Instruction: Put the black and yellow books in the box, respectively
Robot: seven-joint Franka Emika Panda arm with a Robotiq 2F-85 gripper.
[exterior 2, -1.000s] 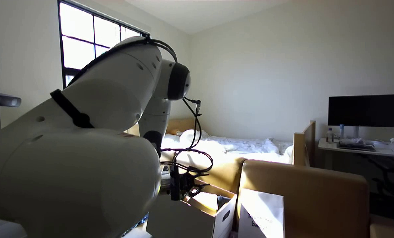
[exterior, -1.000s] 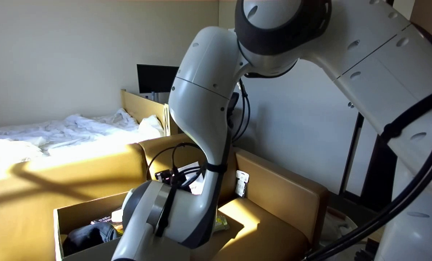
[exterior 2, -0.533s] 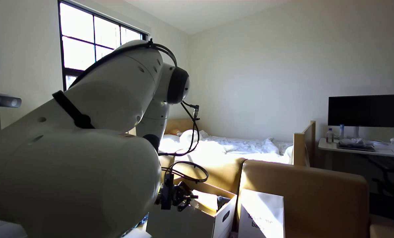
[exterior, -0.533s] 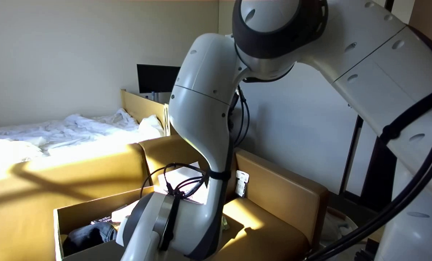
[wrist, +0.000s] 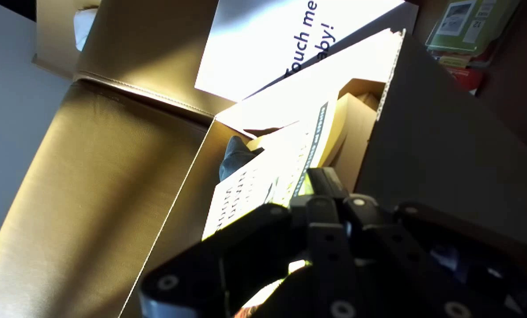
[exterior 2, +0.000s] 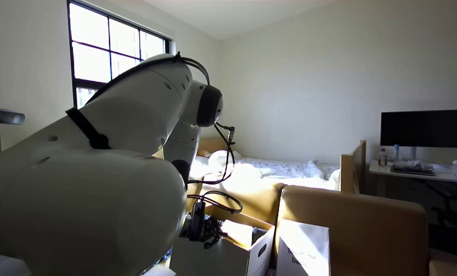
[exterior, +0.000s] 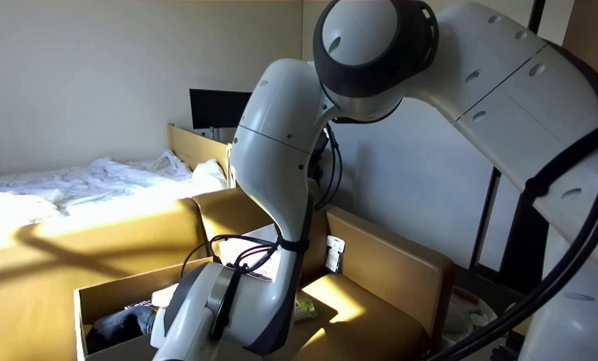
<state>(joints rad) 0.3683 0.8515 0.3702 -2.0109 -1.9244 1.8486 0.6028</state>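
Inside the cardboard box (exterior 2: 217, 255), close in front of the tan sofa (exterior 2: 351, 230), lies a flat printed book (wrist: 267, 176), bleached almost white by the sun but yellow along its edges, with a dark band of lettering down one long side. At the box corner nearest the sofa and the white sign (exterior 2: 308, 239), a fold of blue-grey cloth (wrist: 236, 159) pokes up beside the book. Tan cardboard surfaces (wrist: 354, 132) show between the book and the long wall away from the sofa. Toward the box's opposite end, an exterior view gives a bunched dark lump (exterior: 123, 328) and, behind it, a small patterned edge (exterior: 137, 305); whether that edge belongs to the black book cannot be told.

The jaws are clenched, tip against tip, and overlap the book in the wrist view; whether they touch it is hidden.

Outside the box, the sign, lettered "Touch me baby!", leans by the sofa just past the box's end, and a greenish package (exterior: 305, 309) lies on the sofa seat. Well apart, two bottles (exterior 2: 382, 158) stand on a white desk (exterior 2: 447, 176), their contents too small to make out.
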